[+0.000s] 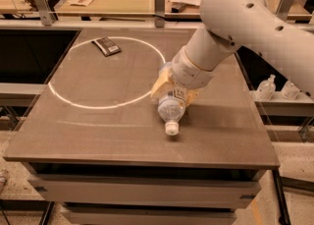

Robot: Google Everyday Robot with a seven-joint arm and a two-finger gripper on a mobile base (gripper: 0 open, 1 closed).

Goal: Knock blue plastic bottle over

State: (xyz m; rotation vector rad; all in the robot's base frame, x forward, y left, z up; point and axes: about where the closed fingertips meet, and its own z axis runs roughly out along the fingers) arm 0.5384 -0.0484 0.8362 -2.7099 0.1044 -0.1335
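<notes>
The blue plastic bottle [171, 111] is clear with a white cap. It lies on its side on the brown table [108, 130], cap pointing toward the front edge. My gripper [170, 90] sits right over the bottle's base end, at the right edge of the white circle. The big white arm comes in from the upper right and hides the bottle's bottom part.
A white circle [105, 71] is marked on the table's left half. A dark flat packet [106, 46] lies at the circle's far side. A second table with papers stands behind. Two small bottles [267, 87] stand on a shelf at the right.
</notes>
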